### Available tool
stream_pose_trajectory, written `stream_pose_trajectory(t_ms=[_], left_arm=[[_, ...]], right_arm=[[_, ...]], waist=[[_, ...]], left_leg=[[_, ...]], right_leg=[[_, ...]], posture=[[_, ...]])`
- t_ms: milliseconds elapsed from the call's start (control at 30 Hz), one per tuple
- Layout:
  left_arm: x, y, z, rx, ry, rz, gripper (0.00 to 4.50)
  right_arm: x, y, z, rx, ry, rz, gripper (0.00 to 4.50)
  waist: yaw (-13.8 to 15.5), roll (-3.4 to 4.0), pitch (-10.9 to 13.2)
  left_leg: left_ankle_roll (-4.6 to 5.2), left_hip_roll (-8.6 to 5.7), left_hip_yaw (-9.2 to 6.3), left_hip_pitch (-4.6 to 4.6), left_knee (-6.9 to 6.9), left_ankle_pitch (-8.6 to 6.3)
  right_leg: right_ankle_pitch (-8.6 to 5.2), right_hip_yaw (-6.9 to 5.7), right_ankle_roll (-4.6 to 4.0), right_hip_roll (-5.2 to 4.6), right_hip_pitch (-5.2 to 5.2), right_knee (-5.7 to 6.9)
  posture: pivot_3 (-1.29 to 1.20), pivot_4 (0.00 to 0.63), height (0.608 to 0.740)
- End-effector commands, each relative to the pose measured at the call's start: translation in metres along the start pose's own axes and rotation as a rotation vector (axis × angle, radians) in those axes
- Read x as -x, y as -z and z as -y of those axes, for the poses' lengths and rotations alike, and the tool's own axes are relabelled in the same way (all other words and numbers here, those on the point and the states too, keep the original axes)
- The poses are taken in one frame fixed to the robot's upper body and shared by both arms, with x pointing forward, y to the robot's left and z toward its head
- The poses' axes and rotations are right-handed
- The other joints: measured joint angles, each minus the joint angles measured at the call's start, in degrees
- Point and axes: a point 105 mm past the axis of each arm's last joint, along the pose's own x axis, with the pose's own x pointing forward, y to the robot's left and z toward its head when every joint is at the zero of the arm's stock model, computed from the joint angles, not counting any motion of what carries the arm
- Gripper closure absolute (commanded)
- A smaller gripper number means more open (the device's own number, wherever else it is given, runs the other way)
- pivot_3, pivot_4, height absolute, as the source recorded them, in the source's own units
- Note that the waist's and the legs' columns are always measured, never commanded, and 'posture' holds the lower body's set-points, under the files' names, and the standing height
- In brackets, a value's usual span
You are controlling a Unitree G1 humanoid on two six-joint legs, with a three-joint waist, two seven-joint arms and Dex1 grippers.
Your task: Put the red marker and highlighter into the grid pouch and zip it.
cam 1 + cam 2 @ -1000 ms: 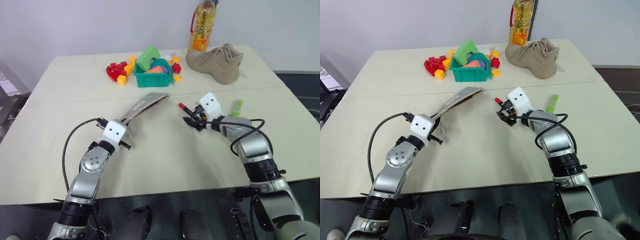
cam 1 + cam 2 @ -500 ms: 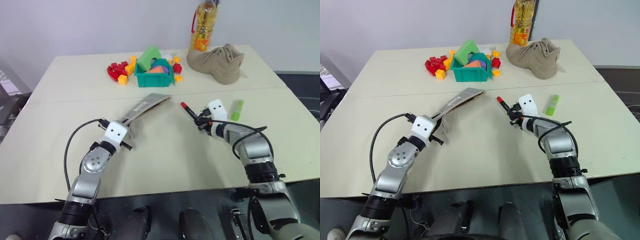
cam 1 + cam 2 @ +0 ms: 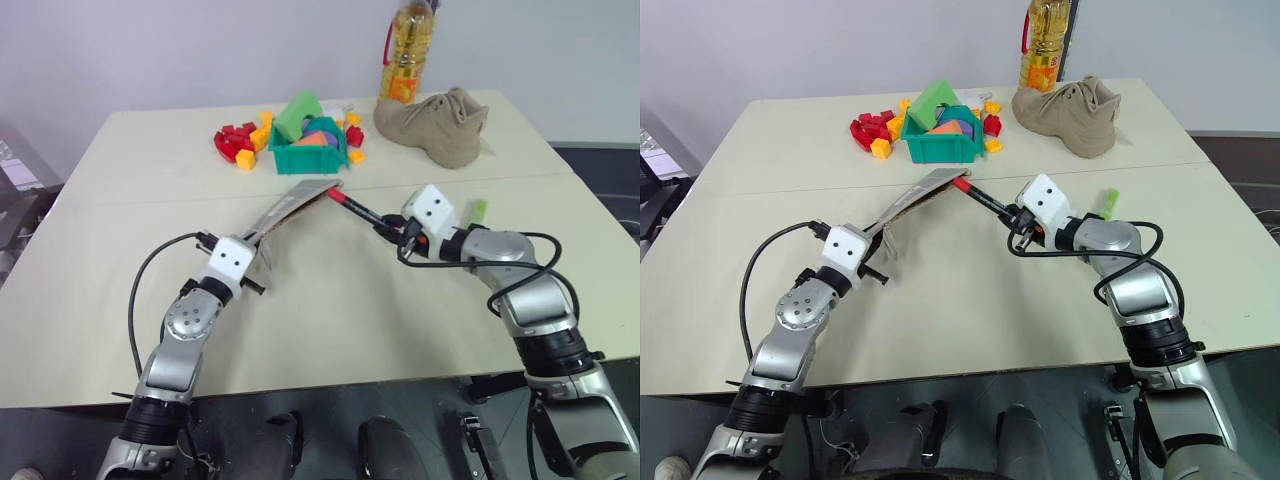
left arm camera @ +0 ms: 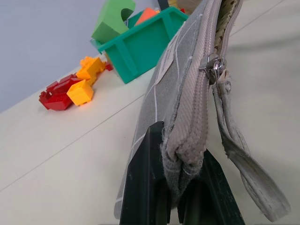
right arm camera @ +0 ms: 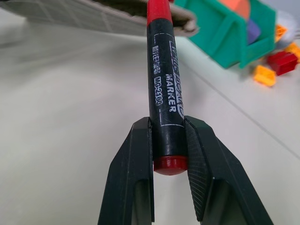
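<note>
We had the left gripper (image 3: 252, 262) clamped tight on one end of the grid pouch (image 3: 290, 205), holding it tilted up off the table (image 3: 330, 300) with its far end raised toward the green bin (image 3: 305, 155). The right gripper (image 3: 1014, 222) was closed on the tail of the red marker (image 3: 980, 196), whose red tip sat right at the pouch's far end. To do this step well, we judged the tip had to find the mouth rather than skate along the fabric edge, so the marker should line up with the pouch's length and slide in while the left grip stayed firm. We could not tell how wide the mouth gaped, though the left wrist view showed the zipper pull (image 4: 214, 65) partway along the teeth. We could not see anything inside the pouch. The highlighter (image 3: 477, 211) lay on the table, well to the right of the pouch, past the right gripper. The bin, just beyond the pouch, held a large green block (image 3: 296, 113) and other coloured pieces, with red blocks (image 3: 232, 140) and yellow blocks scattered beside it.
</note>
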Motion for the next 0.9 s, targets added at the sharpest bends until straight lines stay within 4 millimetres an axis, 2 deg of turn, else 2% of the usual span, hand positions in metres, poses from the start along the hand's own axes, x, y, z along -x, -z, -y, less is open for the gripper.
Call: stream_pose_trajectory(t_ms=[33,233,367,500,600,700,767,900], left_arm=[[-0.002,-0.014,-0.003,-0.008,0.000,0.060,4.50],[0.000,-0.019,0.007,-0.057,0.065,0.088,4.50],[0.001,-0.022,0.010,-0.073,0.090,0.109,4.50],[0.007,-0.027,0.026,-0.148,0.228,0.153,4.50],[0.011,-0.026,0.033,-0.172,0.299,0.160,4.50],[0.017,-0.024,0.042,-0.174,0.388,0.164,4.50],[0.019,-0.023,0.042,-0.181,0.407,0.162,4.50],[0.017,-0.020,0.034,-0.181,0.372,0.144,4.50]], right_arm=[[0.003,-0.015,0.001,0.078,0.006,0.039,4.10],[0.001,-0.015,-0.001,0.121,-0.005,0.017,4.10],[0.001,-0.016,-0.004,0.211,-0.028,-0.003,4.10],[0.002,-0.024,-0.013,0.521,-0.101,-0.021,4.10],[0.000,-0.031,-0.018,0.611,-0.136,0.008,4.10],[-0.006,-0.045,-0.031,0.712,-0.188,0.059,4.10],[-0.008,-0.043,-0.033,0.731,-0.211,0.047,4.10],[-0.008,-0.043,-0.022,0.694,-0.161,0.035,2.08]], waist=[[0.01,0.00,0.00],[0.00,0.00,0.00],[0.01,0.00,0.00],[-0.01,0.00,0.01],[-0.06,-0.01,0.01],[-0.23,-0.02,0.02],[-0.17,-0.01,0.02],[0.17,-0.06,0.04]], left_leg=[[0.00,0.00,0.00,0.00,0.00,0.00],[0.00,0.00,0.00,0.00,0.00,0.00],[0.00,0.00,0.00,0.00,0.00,0.00],[0.00,0.00,0.02,0.00,0.00,0.00],[0.00,0.01,0.02,0.00,0.00,0.00],[0.00,0.01,0.02,0.00,-0.01,0.00],[0.00,0.02,0.02,0.00,-0.01,0.00],[0.00,0.00,-0.01,0.00,0.01,0.00]], right_leg=[[0.00,0.00,0.00,0.00,0.00,0.00],[0.00,0.00,0.00,0.00,0.00,0.00],[0.00,0.00,0.00,0.00,-0.01,0.00],[0.00,0.00,0.00,0.00,-0.02,0.00],[0.00,0.00,0.00,0.00,-0.01,-0.02],[0.00,0.00,0.00,0.00,-0.02,-0.02],[0.00,0.00,0.00,0.01,-0.03,-0.02],[0.00,0.00,0.00,0.00,0.03,-0.06]], posture=[[0.00,0.150,0.740],[0.00,0.150,0.740],[0.00,0.150,0.740],[0.00,0.150,0.740],[0.00,0.150,0.740],[0.00,0.150,0.740],[0.00,0.150,0.740],[0.00,0.150,0.740]])
